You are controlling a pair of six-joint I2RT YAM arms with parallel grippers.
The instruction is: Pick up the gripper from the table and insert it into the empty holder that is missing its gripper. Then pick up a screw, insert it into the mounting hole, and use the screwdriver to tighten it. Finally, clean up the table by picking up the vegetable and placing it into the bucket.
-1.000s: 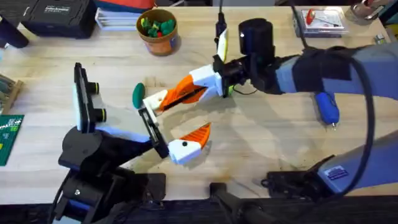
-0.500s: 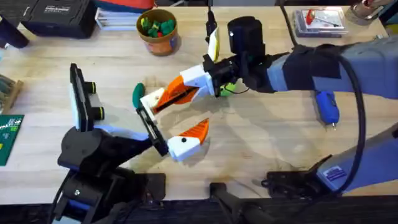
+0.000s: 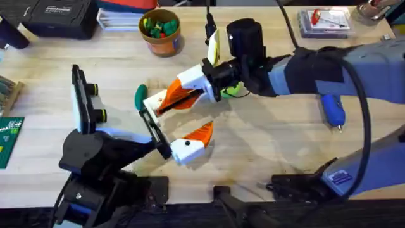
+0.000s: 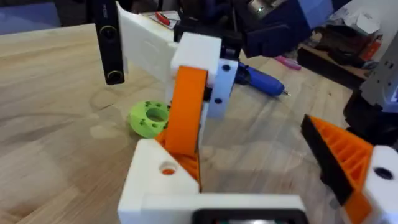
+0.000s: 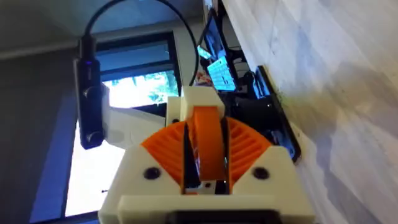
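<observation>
The orange wedge gripper (image 3: 178,98) is pinched in my right gripper (image 3: 192,88), which reaches in from the right. In the right wrist view the right gripper (image 5: 205,155) is shut on the wedge (image 5: 209,140). The wedge's (image 4: 186,106) lower end meets the white holder (image 4: 149,186), the bare upper finger (image 3: 154,101) of my left gripper (image 3: 181,120), which stands open. The dark green vegetable (image 3: 140,96) lies just left of the holder. The blue screwdriver (image 3: 333,109) lies at the right and the bucket (image 3: 162,39) stands at the back. No screw can be made out.
A lime-green disc (image 4: 149,118) lies on the table (image 3: 266,145) under the right gripper. A black case (image 3: 57,16) sits at the back left, a clear box (image 3: 326,19) at the back right, and a green board (image 3: 7,136) at the left edge.
My right arm has shifted left with the orange wedge, bringing it closer onto the holder. The left arm has stayed put.
</observation>
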